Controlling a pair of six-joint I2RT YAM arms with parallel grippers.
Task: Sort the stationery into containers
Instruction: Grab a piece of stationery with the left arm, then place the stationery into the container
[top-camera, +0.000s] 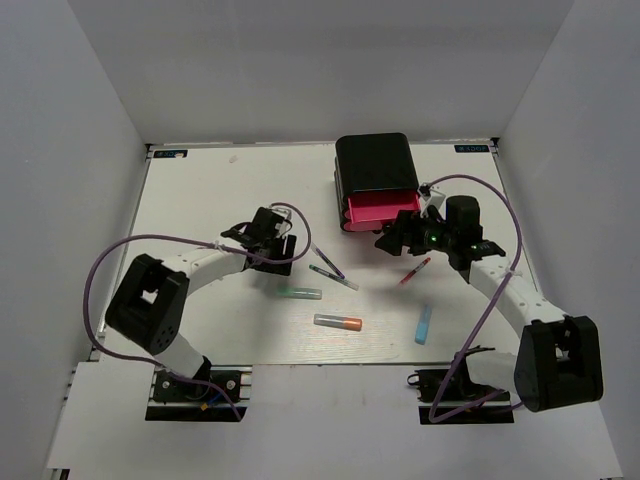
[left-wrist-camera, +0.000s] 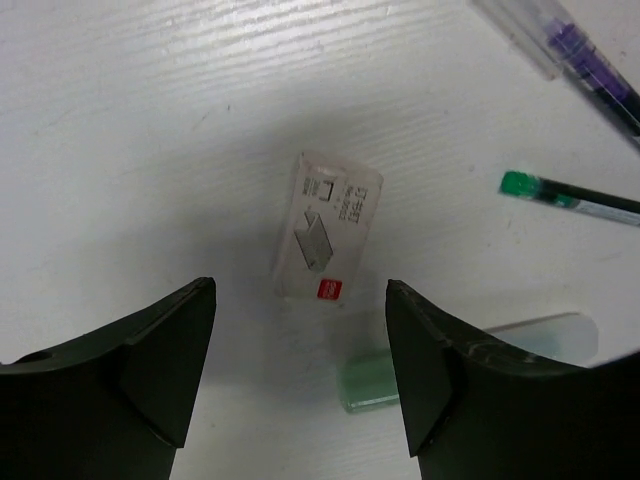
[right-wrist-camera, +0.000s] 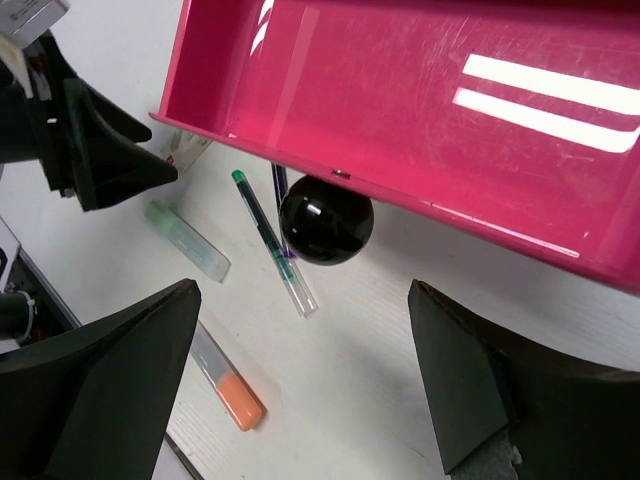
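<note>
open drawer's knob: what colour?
Glossy black knob on the pink drawer; right wrist view shows it best.

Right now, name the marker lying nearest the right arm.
The light blue marker, alone on the right side, just beside the right arm; the orange-capped grey marker and the green marker lie further left.

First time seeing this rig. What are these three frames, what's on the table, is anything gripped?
Two robot arms are bolted at the near edge of the table. The top view looks down on both; the other two come from wrist cameras, the dark wedges being each gripper's own fingers. The left gripper is open over a small labelled block. The right gripper is open before the black knob of an open pink drawer in a black case. Loose on it: green marker, orange-capped grey marker, light blue marker, red pen, purple pen, green pen. Nothing is held.
</note>
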